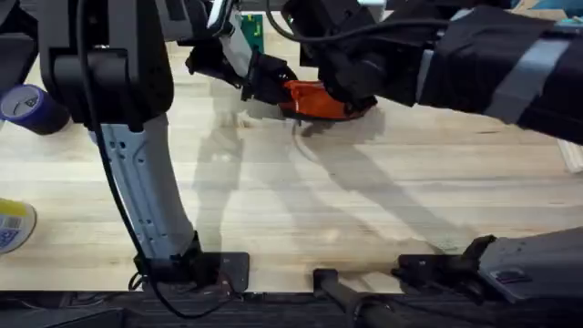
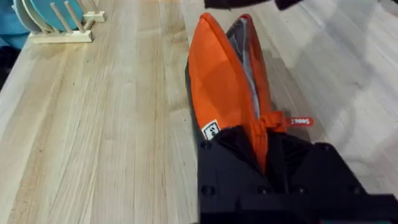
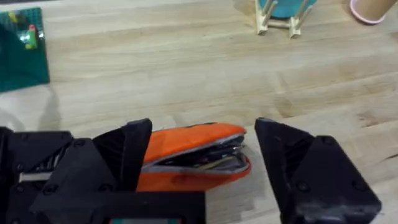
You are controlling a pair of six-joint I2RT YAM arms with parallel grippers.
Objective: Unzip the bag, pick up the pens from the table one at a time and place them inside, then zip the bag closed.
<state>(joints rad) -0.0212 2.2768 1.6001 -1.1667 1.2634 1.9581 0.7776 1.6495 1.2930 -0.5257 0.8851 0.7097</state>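
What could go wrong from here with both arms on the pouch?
The left end effector grips the bag only at its zipper-pull end, so the fabric may slip out if pulled. The right end effector straddles the open far end with its fingers apart; closing may snag the gaping mouth or miss the zipper. The two arms crowd together and could collide.

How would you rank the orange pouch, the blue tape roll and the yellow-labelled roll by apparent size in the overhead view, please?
1. Orange pouch, though partly covered by the grippers.
2. Blue tape roll and yellow-labelled roll: alike; the latter is cut off by the edge.

Your arms: black housings, one pale grey perforated link, black cables, grey bands; left hand point(image 2: 273, 180) black, angular, screw-studded.
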